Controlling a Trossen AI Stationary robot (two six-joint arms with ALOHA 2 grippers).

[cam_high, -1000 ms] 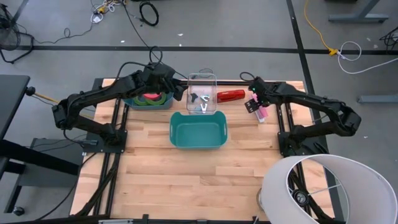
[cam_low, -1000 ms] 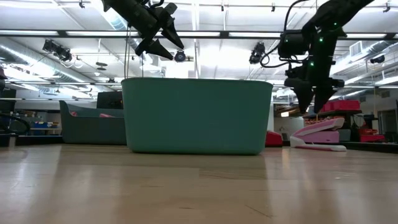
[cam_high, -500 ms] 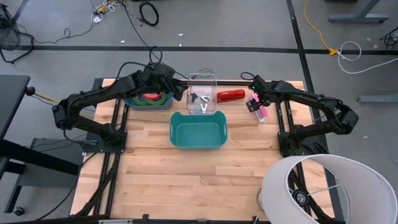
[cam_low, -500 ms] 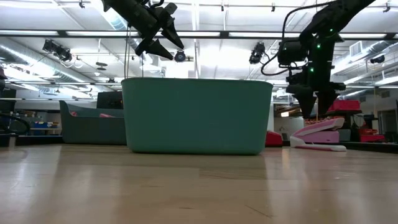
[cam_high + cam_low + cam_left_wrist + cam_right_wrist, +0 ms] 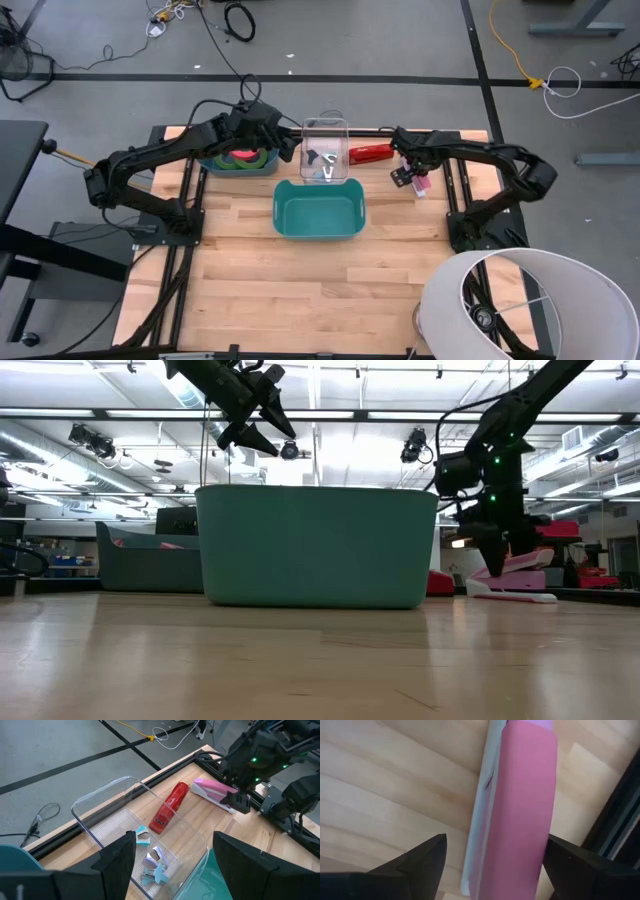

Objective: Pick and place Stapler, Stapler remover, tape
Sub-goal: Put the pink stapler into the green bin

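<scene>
1. While right gripper (image 5: 492,865) hangs spread wide, pink stapler (image 5: 522,805) lies directly beneath, between its fingers, long axis running forward along them
2. Left gripper (image 5: 172,865) open, farther off over clear bin (image 5: 195,840)

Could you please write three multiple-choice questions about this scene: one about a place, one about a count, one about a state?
1. Where do the staple removers lie?
A. in the clear bin
B. in the teal bin
C. on the bare table

2. How many staplers lie on the table?
A. one
B. two
C. four

3. How is the right hand?
A. shut on the red stapler
B. open, fingers on both sides of the pink stapler
C. shut, inside the teal bin

Answers:
1. A: the left wrist view shows the staple removers inside the clear bin, behind the teal bin.
2. B: a red stapler and a pink stapler lie side by side.
3. B: the right wrist view shows the pink stapler between the spread fingers of the right hand.
</scene>
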